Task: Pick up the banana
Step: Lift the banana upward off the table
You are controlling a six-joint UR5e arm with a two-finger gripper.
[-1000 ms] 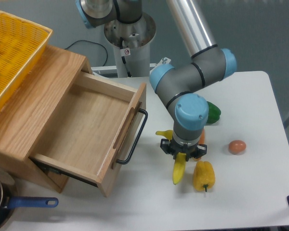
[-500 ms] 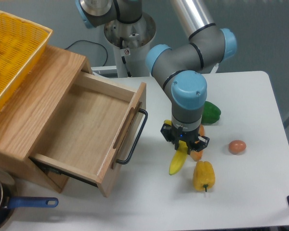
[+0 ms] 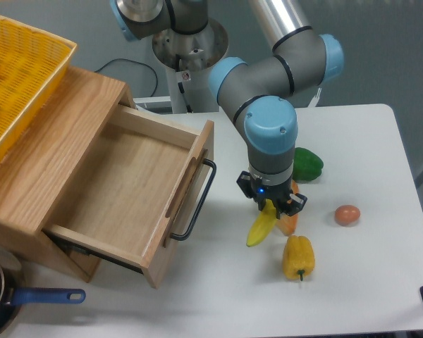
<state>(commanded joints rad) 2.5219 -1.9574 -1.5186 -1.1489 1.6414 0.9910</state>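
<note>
The banana (image 3: 260, 228) is long, slim and bright yellow. Its lower end hangs down to the left, and its upper end is hidden between the fingers. My gripper (image 3: 271, 204) points straight down and is shut on the banana's upper part, holding it lifted off the white table (image 3: 381, 282). The arm's blue wrist cap (image 3: 270, 131) covers part of the gripper from above.
A yellow bell pepper (image 3: 298, 256) lies just below right of the banana. An orange-yellow wedge (image 3: 289, 222) sits right beside the gripper. A green pepper (image 3: 308, 163) and a brown egg (image 3: 347, 215) lie to the right. An open wooden drawer (image 3: 137, 190) with a black handle (image 3: 197, 204) stands on the left.
The gripper has risen with the banana in it and shifted slightly up and back. The banana's lower tip has come off the table.
</note>
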